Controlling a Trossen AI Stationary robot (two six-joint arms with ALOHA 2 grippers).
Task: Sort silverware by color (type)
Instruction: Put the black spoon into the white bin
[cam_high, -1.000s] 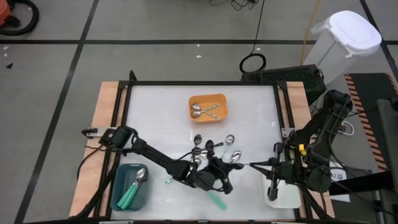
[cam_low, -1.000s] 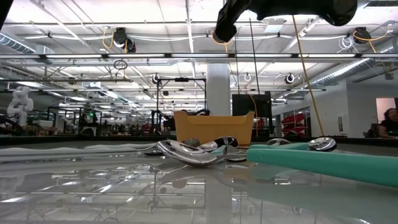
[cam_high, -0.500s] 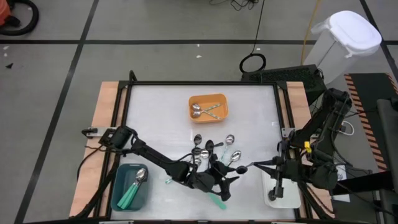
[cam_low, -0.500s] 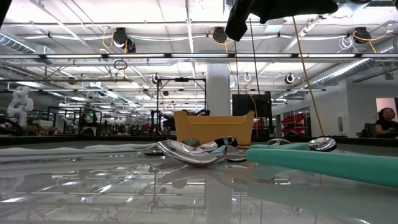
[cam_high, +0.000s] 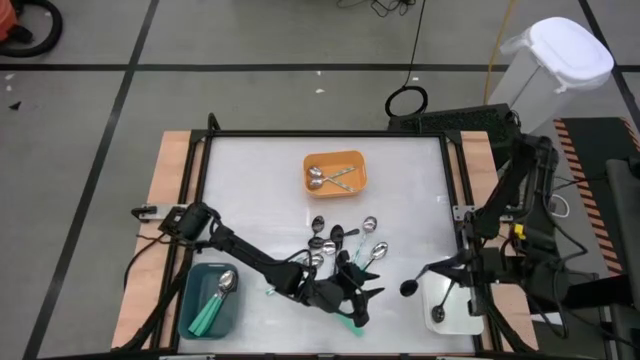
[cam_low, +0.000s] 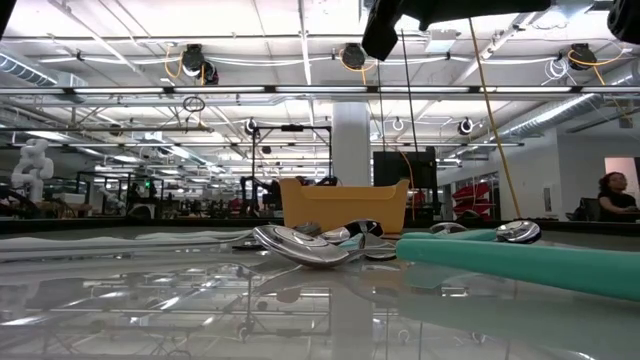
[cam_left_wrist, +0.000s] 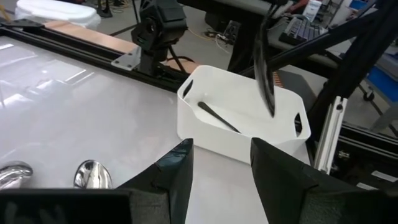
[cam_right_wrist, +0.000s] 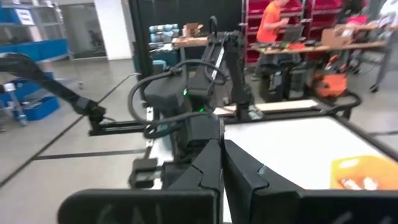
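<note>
Two silver spoons (cam_high: 328, 178) in orange tray (cam_high: 357, 184), two teal-handled (cam_high: 212, 305) in teal tray (cam_high: 190, 285), one black (cam_left_wrist: 217, 117) in white tray (cam_left_wrist: 205, 143); right gripper (cam_high: 463, 272) clamped on black spoon (cam_high: 425, 277) above it, left gripper (cam_high: 357, 297) spread over unsorted pile (cam_high: 345, 243).

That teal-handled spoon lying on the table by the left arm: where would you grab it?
Probably the teal-handled spoon's handle, near its middle, coming straight down with the left pincer across it. It lies flat on the table, and the handle is long and straight, stretching away from the spoon pile.
</note>
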